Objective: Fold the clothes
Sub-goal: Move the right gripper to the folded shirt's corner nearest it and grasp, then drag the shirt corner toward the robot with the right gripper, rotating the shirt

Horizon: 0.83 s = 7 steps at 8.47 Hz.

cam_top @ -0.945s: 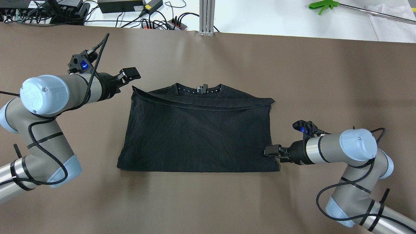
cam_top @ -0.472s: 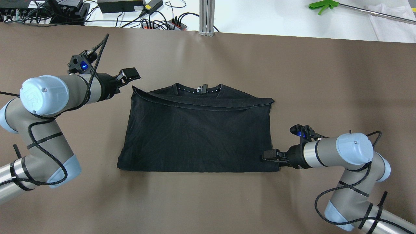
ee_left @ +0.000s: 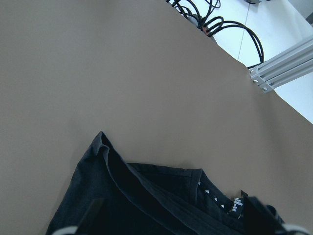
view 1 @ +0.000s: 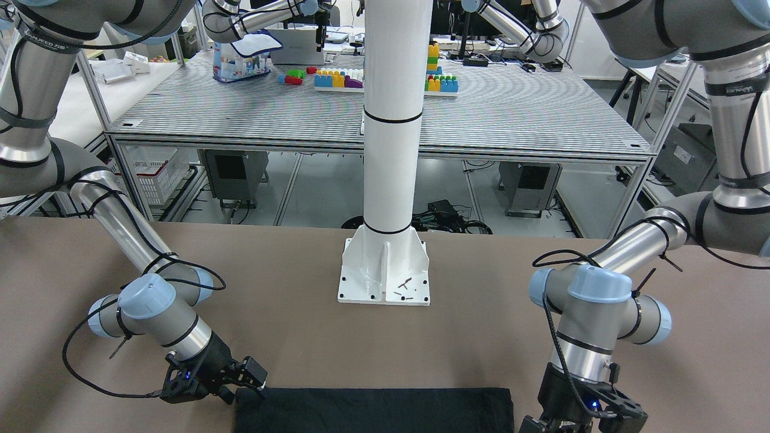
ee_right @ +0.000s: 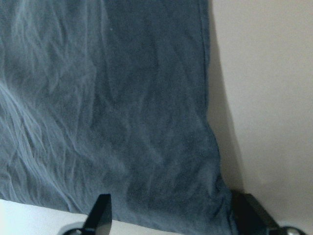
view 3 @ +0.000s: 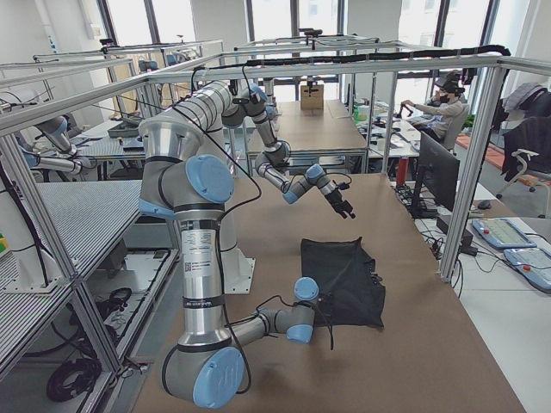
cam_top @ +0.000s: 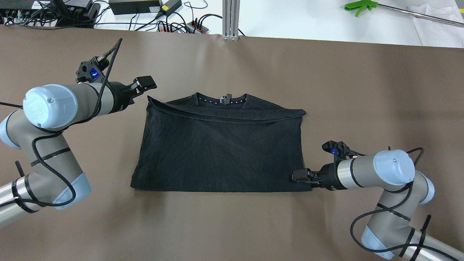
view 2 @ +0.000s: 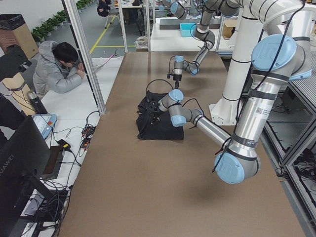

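The black garment [cam_top: 217,152] lies flat in the middle of the worktop [cam_top: 232,224], and the right end effector [cam_top: 298,175], fingers apart, straddles its near right corner. It should probably close low enough to pinch every layer (thin fabric slips) before lifting. The left end effector [cam_top: 145,83], also apart, hovers just beside the far left corner; cables [cam_top: 174,21] and a green tool [cam_top: 360,6] lie beyond the far edge, well apart.

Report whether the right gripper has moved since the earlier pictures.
Yes: the right gripper slid toward the robot along the right edge of the plain black fabric garment, nearing its near corner.
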Available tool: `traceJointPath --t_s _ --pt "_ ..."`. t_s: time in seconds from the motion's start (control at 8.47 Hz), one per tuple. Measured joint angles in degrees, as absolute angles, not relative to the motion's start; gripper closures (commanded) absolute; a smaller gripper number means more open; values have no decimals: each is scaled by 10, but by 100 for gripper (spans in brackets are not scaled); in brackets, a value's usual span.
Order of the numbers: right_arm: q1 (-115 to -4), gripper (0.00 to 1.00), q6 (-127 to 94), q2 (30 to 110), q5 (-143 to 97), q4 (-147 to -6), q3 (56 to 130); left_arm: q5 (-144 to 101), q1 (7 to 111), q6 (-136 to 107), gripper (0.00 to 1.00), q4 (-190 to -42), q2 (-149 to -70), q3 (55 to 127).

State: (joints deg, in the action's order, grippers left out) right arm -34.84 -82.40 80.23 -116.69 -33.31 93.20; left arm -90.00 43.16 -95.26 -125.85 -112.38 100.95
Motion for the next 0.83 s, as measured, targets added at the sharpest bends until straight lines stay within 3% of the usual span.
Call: traceJointPath --t_s 0.12,0.24,0.35,0.83 --pt "-346 16 -823 802 -1166 -333 932 -900 432 -952 0 -1259 -1124 1008" --pt "-345 64 -823 802 -1165 -333 932 -900 432 -951 0 -1259 -1124 1008" --pt "-344 97 -823 802 -1166 -333 932 -900 432 -951 0 -1259 -1124 1008" --pt "-344 100 -826 802 -1169 -334 936 -900 432 -951 0 -1259 -1124 1009"
